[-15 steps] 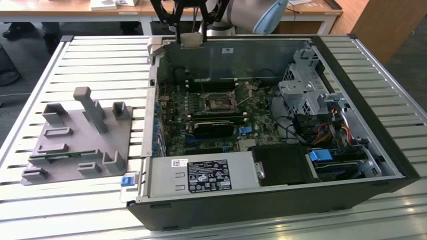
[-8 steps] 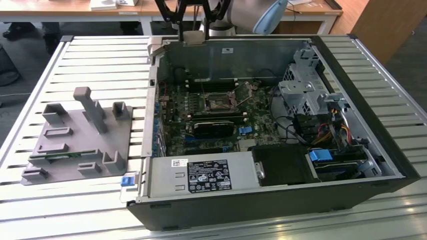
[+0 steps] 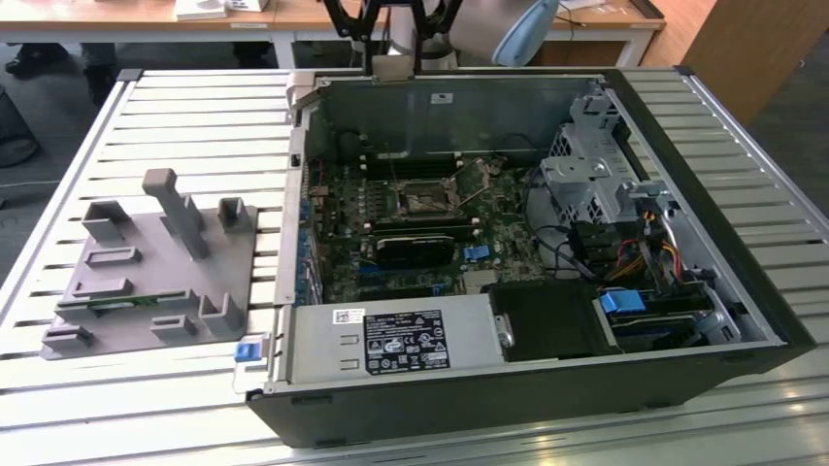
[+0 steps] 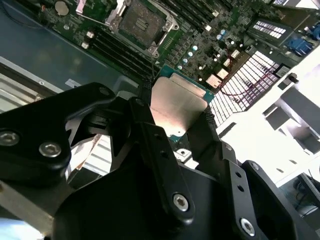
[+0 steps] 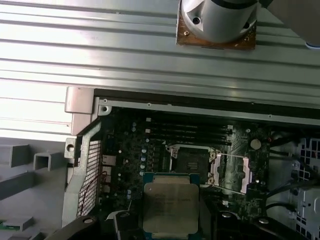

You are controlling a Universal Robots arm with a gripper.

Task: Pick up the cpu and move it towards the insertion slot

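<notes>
Silvery cpu (image 4: 177, 107) clamped between my gripper (image 4: 175, 120) fingers, carried above the open case. Insertion slot (image 4: 141, 22) lies just ahead of the chip, frame open, well below.

Colours I see from here
Silvery cpu (image 4: 177, 107) with teal-green rim, black gripper (image 4: 175, 127), dark insertion slot (image 5: 192, 162) in shiny frame on green board (grey fixture (image 3: 143, 282), pale ribbed table (image 3: 194, 116)).
</notes>
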